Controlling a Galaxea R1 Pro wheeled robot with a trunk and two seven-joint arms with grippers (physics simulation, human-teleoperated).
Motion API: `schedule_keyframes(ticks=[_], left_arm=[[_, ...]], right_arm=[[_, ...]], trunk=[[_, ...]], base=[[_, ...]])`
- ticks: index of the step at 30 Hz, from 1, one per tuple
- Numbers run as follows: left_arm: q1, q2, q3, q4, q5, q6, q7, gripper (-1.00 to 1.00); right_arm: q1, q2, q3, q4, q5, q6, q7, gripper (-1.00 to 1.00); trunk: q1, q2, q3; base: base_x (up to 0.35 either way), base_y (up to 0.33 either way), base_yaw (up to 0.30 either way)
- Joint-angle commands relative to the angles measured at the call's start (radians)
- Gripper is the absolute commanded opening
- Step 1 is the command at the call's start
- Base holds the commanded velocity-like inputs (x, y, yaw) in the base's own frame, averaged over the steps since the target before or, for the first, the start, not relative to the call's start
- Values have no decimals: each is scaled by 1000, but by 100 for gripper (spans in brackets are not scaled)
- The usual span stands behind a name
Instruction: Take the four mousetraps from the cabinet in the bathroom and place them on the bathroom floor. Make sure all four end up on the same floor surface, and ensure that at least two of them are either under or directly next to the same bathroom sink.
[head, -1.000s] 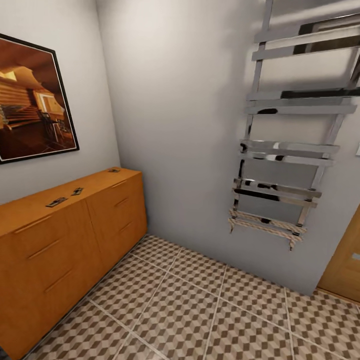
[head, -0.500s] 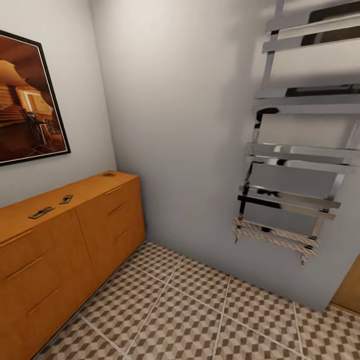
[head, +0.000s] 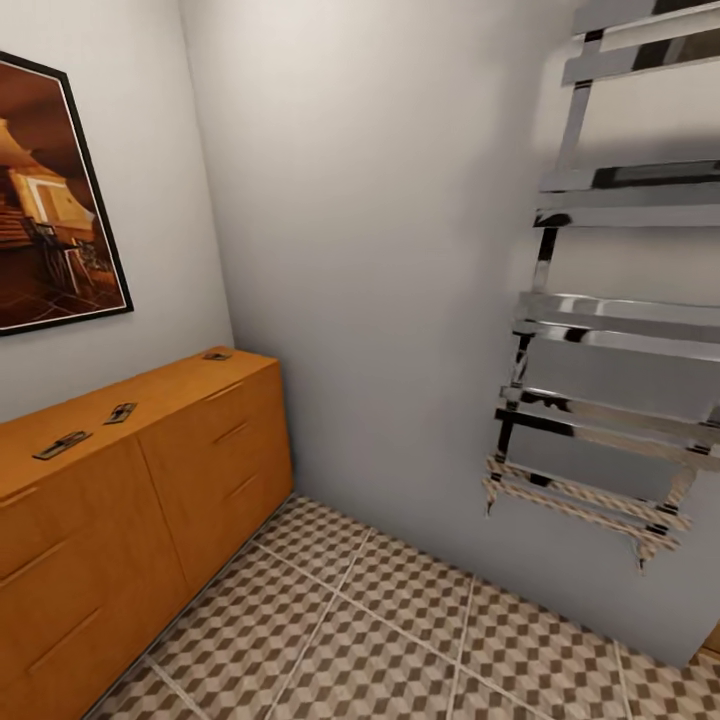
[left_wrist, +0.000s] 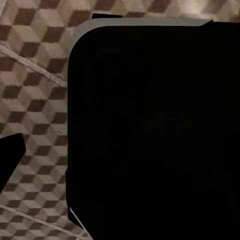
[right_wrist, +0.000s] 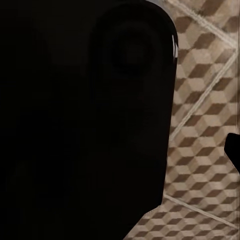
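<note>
Three mousetraps lie on top of the orange wooden cabinet (head: 150, 470) along the left wall: one nearest me (head: 62, 444), one just beyond it (head: 121, 412), and one at the far end (head: 216, 354). The bathroom floor (head: 400, 630), tiled in a brown and beige cube pattern, spreads out below. The sink is out of view. In the left wrist view a dark fingertip (left_wrist: 10, 157) stands at the frame's edge over the tiles. The right wrist view has another fingertip (right_wrist: 233, 150) at its edge. Each is far off centre, with nothing held. A black body of the robot hides the rest.
A chrome towel rail (head: 610, 340) hangs on the grey wall at the right. A framed brown picture (head: 50, 200) hangs above the cabinet. The cabinet's far end meets the room's corner.
The whole head view has shifted: the cabinet and picture slid left, and the towel rail slid right and grew larger. That is the camera moving. The mousetraps lie where they were.
</note>
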Motion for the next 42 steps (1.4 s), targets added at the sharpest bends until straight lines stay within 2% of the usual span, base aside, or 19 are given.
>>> schedule_keyframes(ticks=[1, 42], left_arm=[[0, 0, 0, 0, 7, -2, -1, 100], [0, 0, 0, 0, 5, -5, -1, 100]], right_arm=[[0, 0, 1, 0, 1, -3, -1, 100], [0, 0, 0, 0, 1, -2, -1, 100]], trunk=[[0, 0, -1], [0, 0, -1]], base=[[142, 0, 191], [13, 0, 261]])
